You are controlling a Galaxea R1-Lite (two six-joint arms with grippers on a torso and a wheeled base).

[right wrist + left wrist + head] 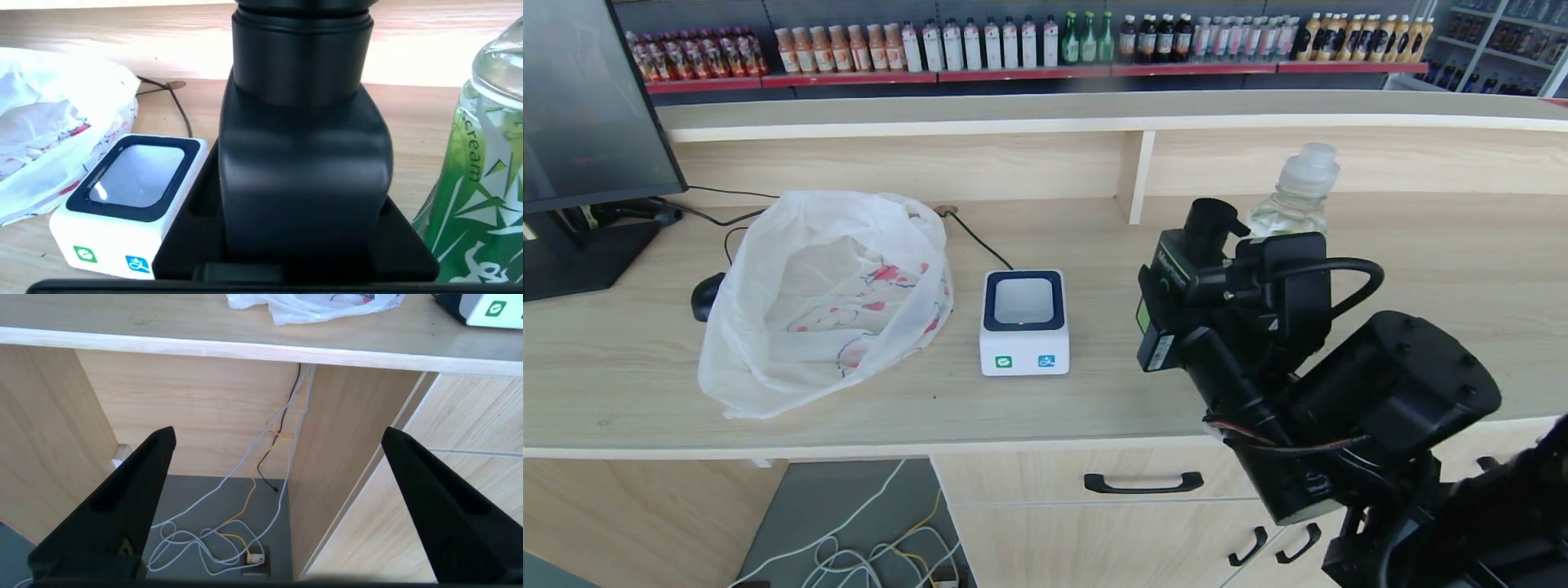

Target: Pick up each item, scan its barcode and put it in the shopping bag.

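In the head view the white shopping bag, with red print on it, lay open at the left centre of the pale wooden counter. The white scanner, with one green and one blue square icon on its front, stood just right of the bag. The clear bottle stood at the upper right, partly hidden behind the right gripper; that gripper was closed on an object. A dark monitor occupied the upper left, and a shelf of drinks ran along the top. In the left wrist view the left gripper was held in front of the counter, higher than its top, with its fingers spread wide apart, above loose cables on the floor. In the right wrist view the bottle showed a green label with white lettering and a leaf pattern.
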